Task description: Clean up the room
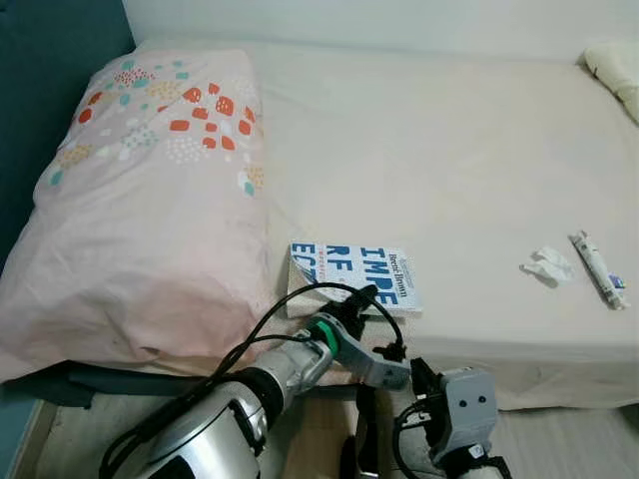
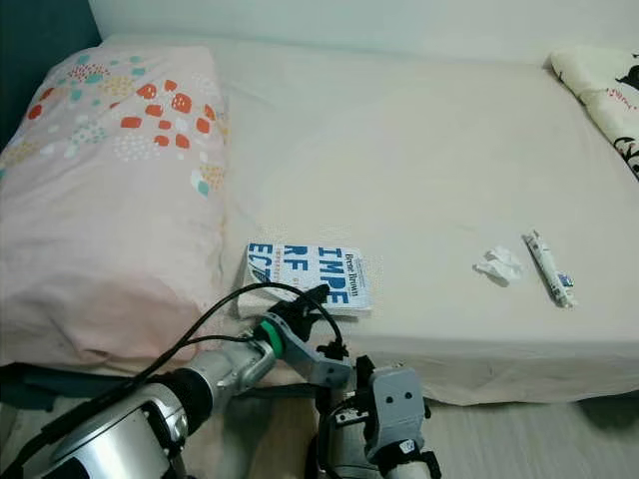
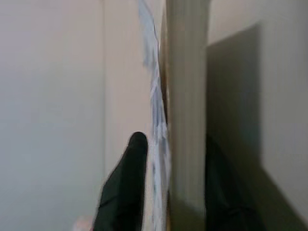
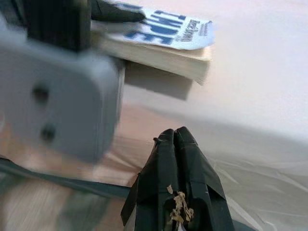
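One white paperback book with bold blue cover lettering (image 1: pixel 354 278) lies near the front edge of the cream-sheeted bed (image 1: pixel 439 150), just beside the large pink pillow with orange and teal spots (image 1: pixel 150 190). Our left gripper (image 1: pixel 357 304) is at the book's near edge, grasping it: in the left wrist view one black finger (image 3: pixel 126 187) lies on the cover and the other under the pages. Our right gripper (image 4: pixel 177 139) hangs below the mattress edge, clenched with nothing between its fingers. Farther to our right on the bed lie a crumpled white tissue (image 1: pixel 547 265) and, just beside it, a small white tube (image 1: pixel 597 268).
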`<state>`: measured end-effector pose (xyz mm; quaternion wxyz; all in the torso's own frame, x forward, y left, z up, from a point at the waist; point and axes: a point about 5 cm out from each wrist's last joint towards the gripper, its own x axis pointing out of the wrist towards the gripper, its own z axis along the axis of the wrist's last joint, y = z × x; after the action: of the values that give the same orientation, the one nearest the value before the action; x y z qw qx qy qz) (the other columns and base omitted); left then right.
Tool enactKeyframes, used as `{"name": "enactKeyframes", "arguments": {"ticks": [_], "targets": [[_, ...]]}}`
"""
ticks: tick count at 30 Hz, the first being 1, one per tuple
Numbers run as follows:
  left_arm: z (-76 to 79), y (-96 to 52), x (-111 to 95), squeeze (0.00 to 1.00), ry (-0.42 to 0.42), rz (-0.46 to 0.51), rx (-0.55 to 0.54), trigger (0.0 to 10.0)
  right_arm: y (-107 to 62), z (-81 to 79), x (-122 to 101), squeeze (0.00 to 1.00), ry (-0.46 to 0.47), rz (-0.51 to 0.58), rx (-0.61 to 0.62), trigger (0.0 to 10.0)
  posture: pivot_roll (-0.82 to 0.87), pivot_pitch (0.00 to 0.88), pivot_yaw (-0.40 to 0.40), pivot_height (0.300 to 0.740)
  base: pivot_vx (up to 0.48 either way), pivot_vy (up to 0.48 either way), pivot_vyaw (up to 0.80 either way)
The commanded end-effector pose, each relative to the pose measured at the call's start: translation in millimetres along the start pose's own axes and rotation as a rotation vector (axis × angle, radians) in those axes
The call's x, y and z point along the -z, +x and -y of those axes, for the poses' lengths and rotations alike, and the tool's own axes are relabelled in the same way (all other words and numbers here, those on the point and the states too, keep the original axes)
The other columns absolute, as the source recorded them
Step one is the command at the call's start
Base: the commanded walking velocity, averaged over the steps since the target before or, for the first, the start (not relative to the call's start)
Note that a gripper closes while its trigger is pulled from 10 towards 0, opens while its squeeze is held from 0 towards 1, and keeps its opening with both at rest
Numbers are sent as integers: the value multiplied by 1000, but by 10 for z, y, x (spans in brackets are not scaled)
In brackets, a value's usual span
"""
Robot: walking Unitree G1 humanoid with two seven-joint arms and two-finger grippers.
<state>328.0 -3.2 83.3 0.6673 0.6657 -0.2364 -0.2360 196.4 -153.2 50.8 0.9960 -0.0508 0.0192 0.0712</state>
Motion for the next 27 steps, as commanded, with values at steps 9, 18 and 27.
{"name": "enactKeyframes", "arguments": {"ticks": [9,18,27], "targets": [[-18,-16,138,1000,-42,-58,16,10000,-19,-14,31,0,6,-27,-9,10000,-96,179,-10,530,0,0,0],[191,-178,-80,0,-170,136,106,10000,17,-32,47,0,10,-36,-19,10000,-55,163,-12,530,0,0,0],[74,-57,-244,0,-185,128,22,10000,88,-24,22,0,4,-24,-32,10000,-51,151,-15,530,0,0,0]]}}
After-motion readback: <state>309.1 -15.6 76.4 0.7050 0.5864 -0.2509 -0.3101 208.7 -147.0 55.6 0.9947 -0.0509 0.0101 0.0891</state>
